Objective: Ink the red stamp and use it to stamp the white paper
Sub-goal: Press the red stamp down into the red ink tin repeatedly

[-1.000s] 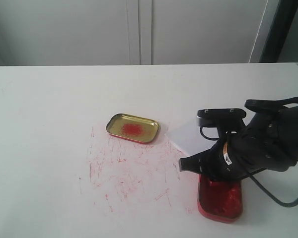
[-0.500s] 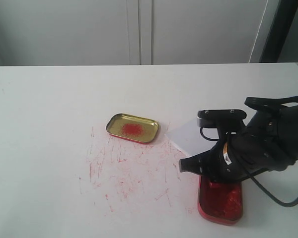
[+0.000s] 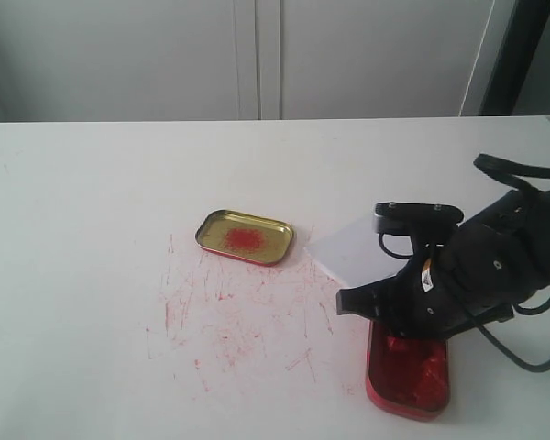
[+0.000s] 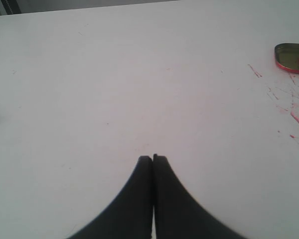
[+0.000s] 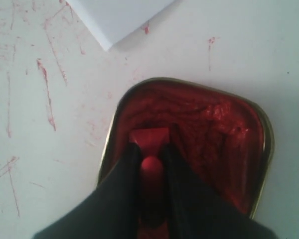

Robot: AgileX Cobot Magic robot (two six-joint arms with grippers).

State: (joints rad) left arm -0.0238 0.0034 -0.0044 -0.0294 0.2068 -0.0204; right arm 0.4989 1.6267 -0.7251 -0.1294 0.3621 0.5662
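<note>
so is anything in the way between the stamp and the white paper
Nothing visible. The right claw holds the red stamp down in the red ink tin, and the white paper lies just past the tin's rim with only smeared tabletop between. The gold lid sits well off to the side.

The small red stamp, knobbed handle pinched in the right gripper, stands base-down in the red ink tin, at 5 o'clock from the white paper, which lies flat.
</note>
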